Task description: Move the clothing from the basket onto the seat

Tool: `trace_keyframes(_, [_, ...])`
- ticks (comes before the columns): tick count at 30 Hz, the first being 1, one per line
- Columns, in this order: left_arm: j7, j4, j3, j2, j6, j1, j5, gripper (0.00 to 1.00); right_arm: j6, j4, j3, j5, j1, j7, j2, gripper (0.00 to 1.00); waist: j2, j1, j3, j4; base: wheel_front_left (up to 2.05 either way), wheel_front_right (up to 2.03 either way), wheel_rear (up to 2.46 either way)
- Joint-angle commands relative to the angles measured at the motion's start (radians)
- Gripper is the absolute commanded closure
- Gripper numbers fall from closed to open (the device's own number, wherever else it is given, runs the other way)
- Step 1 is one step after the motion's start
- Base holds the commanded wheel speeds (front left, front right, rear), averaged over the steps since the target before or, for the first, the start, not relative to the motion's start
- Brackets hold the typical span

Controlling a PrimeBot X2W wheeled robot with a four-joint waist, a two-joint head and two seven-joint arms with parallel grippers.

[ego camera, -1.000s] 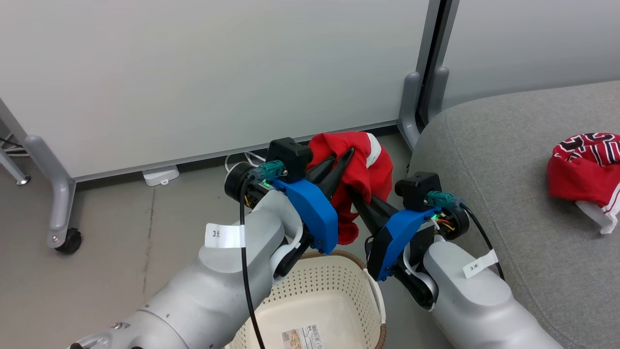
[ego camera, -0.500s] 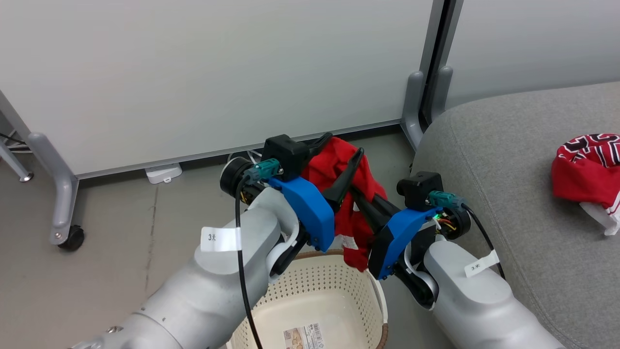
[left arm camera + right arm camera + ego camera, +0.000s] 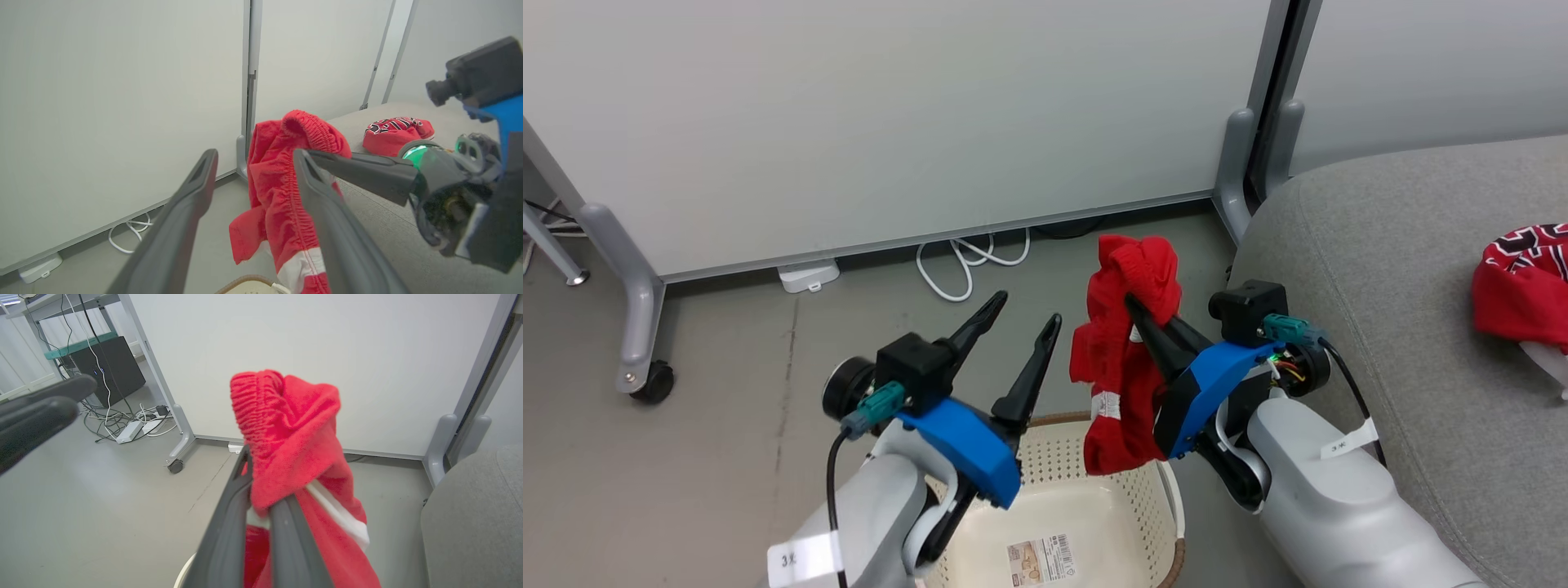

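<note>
The red shorts point(image 3: 1127, 359) hang over the cream basket point(image 3: 1078, 469), pinched near the waistband by my right gripper point(image 3: 1134, 304), which is shut on them. In the right wrist view the shorts point(image 3: 294, 428) drape over the right gripper point(image 3: 261, 498). My left gripper point(image 3: 1027, 309) stands open and empty just left of the shorts, apart from them. The left wrist view shows the left gripper point(image 3: 255, 155) spread in front of the shorts point(image 3: 282, 192). The red jersey point(image 3: 1519, 286) lies crumpled on the grey seat point(image 3: 1405, 269) at the right. The basket holds no clothing; a label sticker point(image 3: 1039, 559) shows inside.
White partition panels point(image 3: 890, 122) on wheeled grey feet point(image 3: 645, 380) stand behind. A white cable point(image 3: 968, 261) and a power strip point(image 3: 809, 275) lie on the grey floor. The seat's rounded edge sits right beside my right arm. Cables and a dark box point(image 3: 110, 363) lie far left.
My left gripper has opened, let go of the shorts and drawn back down and left. The shorts now hang from the right gripper alone. The head camera has shifted slightly.
</note>
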Motion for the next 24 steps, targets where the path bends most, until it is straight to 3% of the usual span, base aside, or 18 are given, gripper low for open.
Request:
trace_keyframes(1, [-0.003, -0.031, 0.041, 0.01, -0.003, 0.058, 0.032, 0.0, 0.0, 0.001, -0.008, -0.012, -0.015, -0.007, 0.001, 1.0, 0.0, 0.0, 0.003, 0.003, 0.0, 0.0, 0.0])
trace_keyframes(14, [-0.003, -0.177, 0.301, 0.01, -0.011, 0.353, 0.191, 0.0, 0.0, -0.006, -0.049, -0.036, 0.02, -0.016, 0.001, 1.0, 0.0, 0.0, -0.005, 0.002, 0.0, 0.0, 0.0])
trace_keyframes(24, [-0.003, -0.202, 0.335, -0.002, -0.01, 0.408, 0.225, 0.0, 0.0, -0.011, -0.075, -0.051, 0.038, -0.013, 0.001, 1.0, 0.0, 0.0, -0.011, -0.004, 0.0, 0.0, 0.0])
